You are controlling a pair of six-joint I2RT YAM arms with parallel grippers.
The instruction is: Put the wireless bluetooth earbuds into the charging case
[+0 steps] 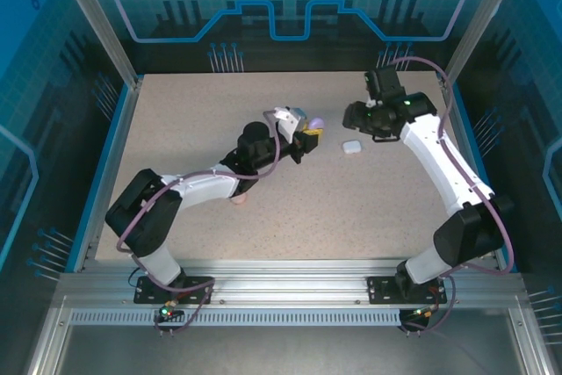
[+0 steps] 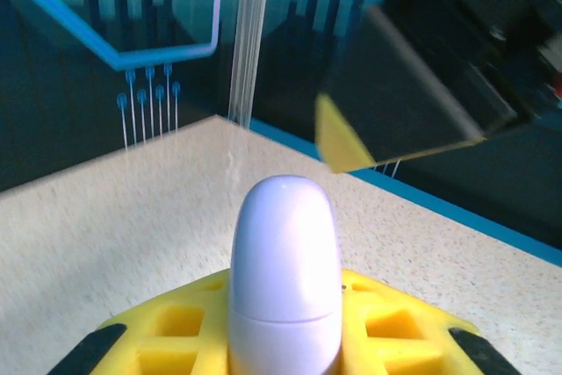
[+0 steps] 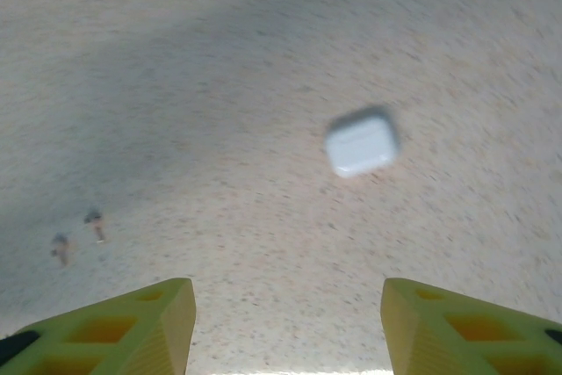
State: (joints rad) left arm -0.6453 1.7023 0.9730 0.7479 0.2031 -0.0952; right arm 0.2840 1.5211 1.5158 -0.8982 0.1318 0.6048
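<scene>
We are looking first at the left pincer, which is pinching a lavender case between its yellow fingers. The case is smooth, glossy and egg-shaped. It is standing upright with its rounded end up, and a fine seam is running around it low down with the lid closed. It is being held up off the tabletop. In the left wrist view the dark body and one yellow fingertip of the right pincer are hanging close above and to the right of the case, apart from it. That right pincer is standing spread, its two yellow fingers well apart with nothing between them, hovering over the speckled beige surface. Ahead of it a white case is lying flat and closed, a small rounded rectangle, slightly blurred. Well to the left of that case, two tiny dull specks are lying close together on the tabletop. We are taking them for earbuds, far smaller than the white case, but they are too blurred for us to tell their colour or shape. From above, the white case is lying near both pincers, and a small pale pink thing is lying just beside the left forearm, too small for us to tell what it is.
</scene>
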